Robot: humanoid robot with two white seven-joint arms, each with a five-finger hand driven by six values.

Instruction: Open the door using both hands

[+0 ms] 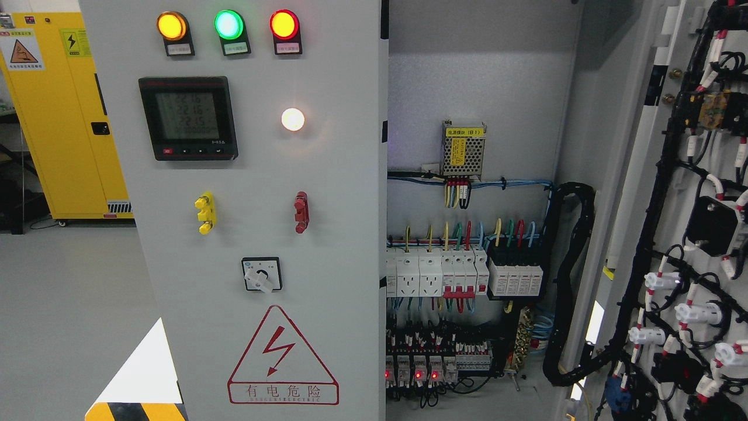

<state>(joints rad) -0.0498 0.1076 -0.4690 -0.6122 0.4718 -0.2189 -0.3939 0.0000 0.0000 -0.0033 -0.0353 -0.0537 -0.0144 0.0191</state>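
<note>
A: Entry, head view. Where do the doors stand?

B: The right door (684,234) is swung wide, its inner face turned toward you, black wiring harness (660,193) and white lamp sockets showing along it. The cabinet interior (467,245) is exposed: power supply module (463,149) up top, breaker row (461,275) below it. The left door (263,204) looks closed, or nearly so; its free edge runs down the middle of the cabinet.

A: And your hands?

B: Neither hand is in the frame, so you cannot tell whether they are wide, narrow or holding anything. Log both as out of view.

A: Step in hand, then?

B: Judged from this, half the job is done. The left door is what remains, if it is meant to open.

A: How do you do it well?

B: Take the left door at its free edge, beside the interior, not by the panel fittings. Keep fingers off the rotary switch (261,275), the yellow terminal (205,213), the red terminal (301,211) and the meter (188,118). The lamps are lit and a shock warning sign (283,359) sits low on the panel, so treat the interior as live. Pull along the hinge arc, slowly.
</note>
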